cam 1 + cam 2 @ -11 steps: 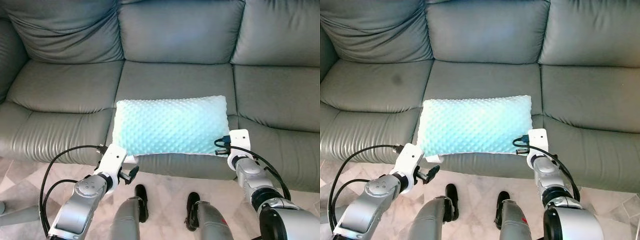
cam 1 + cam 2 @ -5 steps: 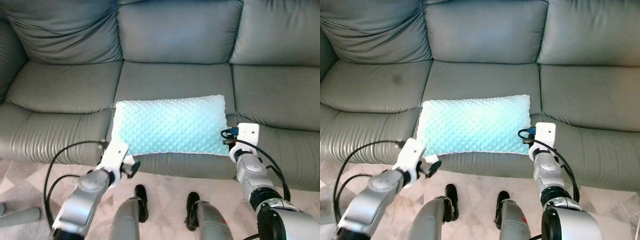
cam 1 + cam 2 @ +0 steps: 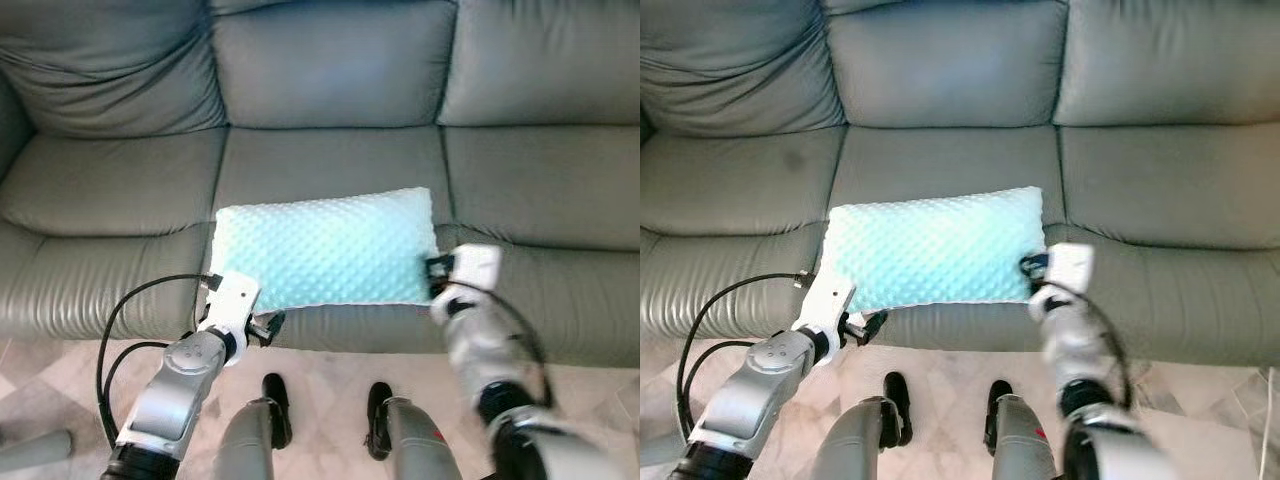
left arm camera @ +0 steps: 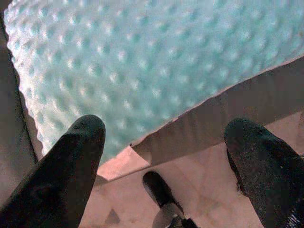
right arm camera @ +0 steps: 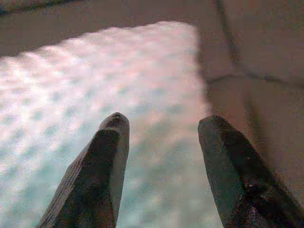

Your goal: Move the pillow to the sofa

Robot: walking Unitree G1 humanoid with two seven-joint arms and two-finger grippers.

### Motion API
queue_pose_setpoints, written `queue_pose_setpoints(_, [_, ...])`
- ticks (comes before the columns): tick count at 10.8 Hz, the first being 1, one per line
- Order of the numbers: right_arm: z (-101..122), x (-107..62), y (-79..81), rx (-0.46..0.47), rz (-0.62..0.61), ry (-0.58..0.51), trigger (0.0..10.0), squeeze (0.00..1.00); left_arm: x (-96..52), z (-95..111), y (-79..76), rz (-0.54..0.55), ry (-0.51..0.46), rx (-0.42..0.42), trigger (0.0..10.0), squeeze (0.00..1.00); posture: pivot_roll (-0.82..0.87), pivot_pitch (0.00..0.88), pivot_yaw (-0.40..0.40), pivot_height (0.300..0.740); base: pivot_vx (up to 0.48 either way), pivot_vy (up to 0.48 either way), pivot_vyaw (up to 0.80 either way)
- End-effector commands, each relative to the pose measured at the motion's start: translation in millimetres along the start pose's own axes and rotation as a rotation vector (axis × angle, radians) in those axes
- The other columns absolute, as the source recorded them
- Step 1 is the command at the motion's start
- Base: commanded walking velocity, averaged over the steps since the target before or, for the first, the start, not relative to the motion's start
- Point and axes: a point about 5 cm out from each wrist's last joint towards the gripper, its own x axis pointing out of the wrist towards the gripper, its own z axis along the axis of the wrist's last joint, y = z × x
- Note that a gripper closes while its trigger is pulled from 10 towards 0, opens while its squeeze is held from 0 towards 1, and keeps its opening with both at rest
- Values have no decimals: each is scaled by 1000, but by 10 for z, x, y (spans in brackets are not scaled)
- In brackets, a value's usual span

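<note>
Pale mint, dimple-textured rectangular pillow [image 3: 325, 249] lies flat on the middle seat cushion of the grey leather sofa [image 3: 330, 80], near its front edge. It looks light, soft and squashy, best pinched at its short ends. Left gripper [image 4: 166, 156] and right gripper [image 5: 164, 142] flank it, jaws released, grasping nothing.

We face a grey leather sofa [image 3: 330, 160] that spans the whole width ahead, with three seat cushions and three plump back cushions divided by deep seams. Its leather carries soft creases and a dull sheen from even daylight. A small dark spot [image 3: 792, 157] marks the lens of our right eye. Below the sofa's front edge lies a pale marbled floor [image 3: 330, 370] with faint pinkish veins, brightly lit.
</note>
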Motion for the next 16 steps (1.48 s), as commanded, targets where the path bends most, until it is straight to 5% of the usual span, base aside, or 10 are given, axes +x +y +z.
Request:
queue_pose_setpoints(1, [-122,-58,95,17,50,32,10000,1000,-18,-153,25,16,49,-19,10000,0,24,360,53,740,0,0,0])
queue_pose_setpoints(4, [-172,-175,406,39,171,10,10000,1000,-2,-126,168,97,-15,-87,10000,0,6,357,42,740,0,0,0])
queue_pose_setpoints(5, [-250,-331,553,55,256,47,10000,1000,7,-151,264,157,-43,-93,10000,0,-16,349,32,740,0,0,0])
queue_pose_setpoints(9, [-641,-641,780,144,435,345,10000,1000,-14,-316,220,157,2,-83,10000,0,-18,350,30,740,0,0,0])
queue_pose_setpoints(16, [-766,-356,394,174,283,555,10000,1000,-168,-411,274,171,30,-75,10000,0,51,419,67,740,0,0,0])
